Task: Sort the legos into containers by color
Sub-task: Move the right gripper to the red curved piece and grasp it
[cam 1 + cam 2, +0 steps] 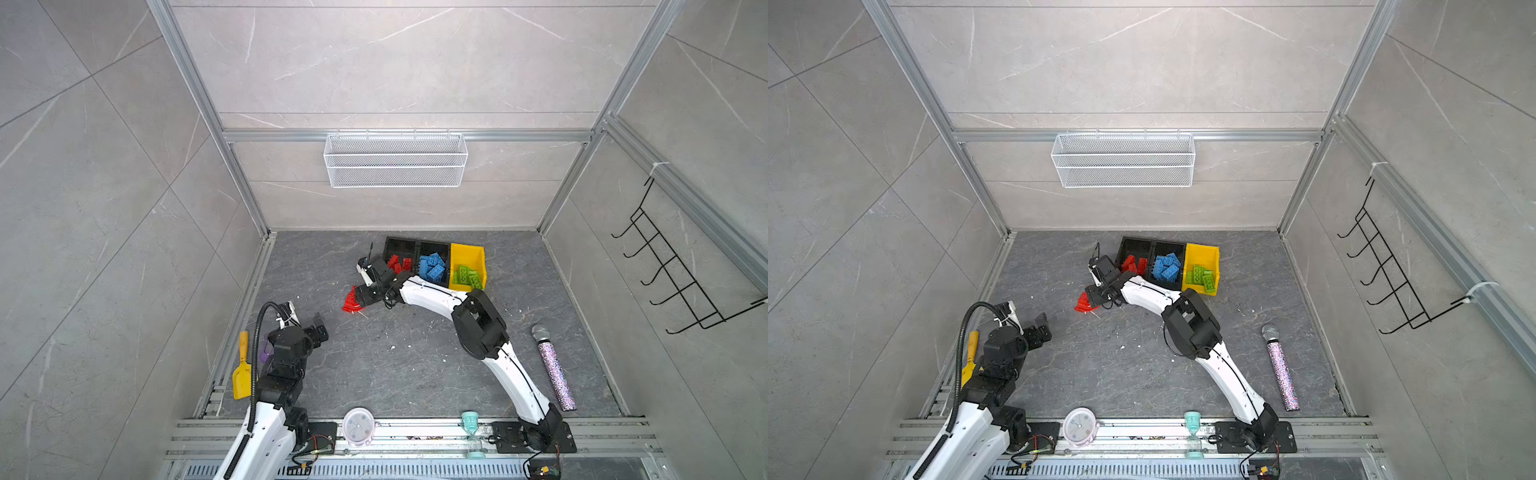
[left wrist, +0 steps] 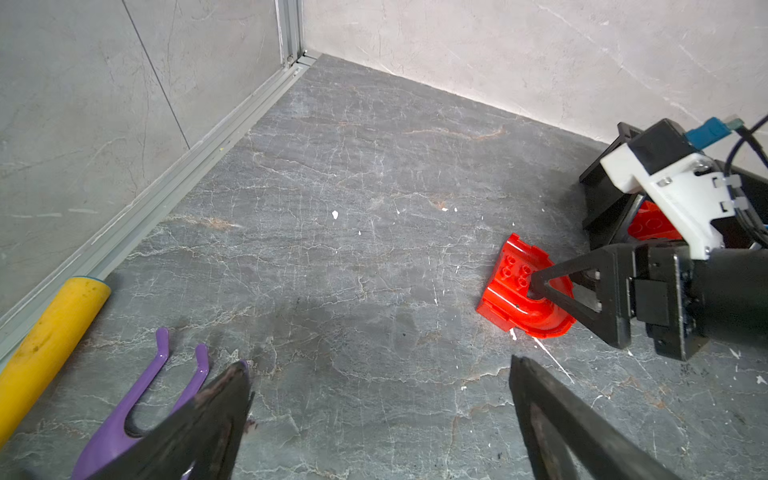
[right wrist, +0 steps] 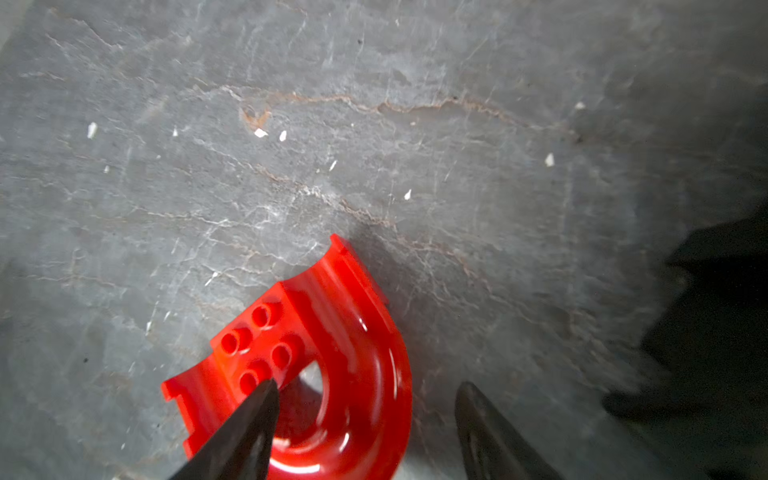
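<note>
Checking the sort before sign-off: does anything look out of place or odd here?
One red arch-shaped lego lies on the table, outside the black bin holding the other red bricks; the right end effector straddles its curved rim, jaws open. White flecks litter the table too.

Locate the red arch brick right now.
In both top views the red arch lies on the floor, just left of and in front of the black bin with red bricks, its curved wall between the open jaws of the right claw.
</note>
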{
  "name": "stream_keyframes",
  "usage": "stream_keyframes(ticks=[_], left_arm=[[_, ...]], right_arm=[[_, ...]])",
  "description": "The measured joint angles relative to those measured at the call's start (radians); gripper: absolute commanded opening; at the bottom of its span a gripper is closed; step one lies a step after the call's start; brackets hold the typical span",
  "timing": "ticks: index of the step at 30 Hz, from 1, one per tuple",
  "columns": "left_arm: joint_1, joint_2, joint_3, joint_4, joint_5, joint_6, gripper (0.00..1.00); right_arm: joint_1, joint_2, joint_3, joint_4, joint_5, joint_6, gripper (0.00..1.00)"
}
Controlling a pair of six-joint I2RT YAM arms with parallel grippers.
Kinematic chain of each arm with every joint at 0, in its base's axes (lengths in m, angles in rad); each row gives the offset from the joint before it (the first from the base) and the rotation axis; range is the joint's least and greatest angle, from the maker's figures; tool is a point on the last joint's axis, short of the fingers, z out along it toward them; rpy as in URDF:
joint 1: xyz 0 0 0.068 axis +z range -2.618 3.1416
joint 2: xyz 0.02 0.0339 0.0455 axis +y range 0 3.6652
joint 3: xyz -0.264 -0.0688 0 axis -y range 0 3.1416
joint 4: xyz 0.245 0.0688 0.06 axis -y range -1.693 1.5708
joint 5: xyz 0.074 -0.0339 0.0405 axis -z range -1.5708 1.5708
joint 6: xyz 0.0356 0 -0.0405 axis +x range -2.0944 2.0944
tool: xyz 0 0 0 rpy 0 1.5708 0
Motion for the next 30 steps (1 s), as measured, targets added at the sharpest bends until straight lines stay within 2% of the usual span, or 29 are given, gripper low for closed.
stream_keyframes(ticks=[7,12,18,23,30], left_arm=[[0.000,0.000,0.000,0.000,0.000,0.000,1.00],[0.000,0.000,0.000,0.000,0.000,0.000,1.00],[0.000,-0.002,0.000,0.000,0.000,0.000,1.00],[0.000,-0.002,0.000,0.000,0.000,0.000,1.00],[0.000,-0.021,0.000,0.000,-0.001,0.000,1.00]], right_arm=[[0.011,0.045,0.116,-0.154,0.079,-0.055,0.65],[0.012,-0.010,0.046,-0.187,0.122,-0.096,0.63],[0.009,-0.061,0.010,-0.272,0.162,-0.107,0.71],[0.022,-0.099,0.029,-0.329,0.191,-0.055,0.74],[0.115,-0.065,0.221,-0.405,0.204,0.069,0.71]])
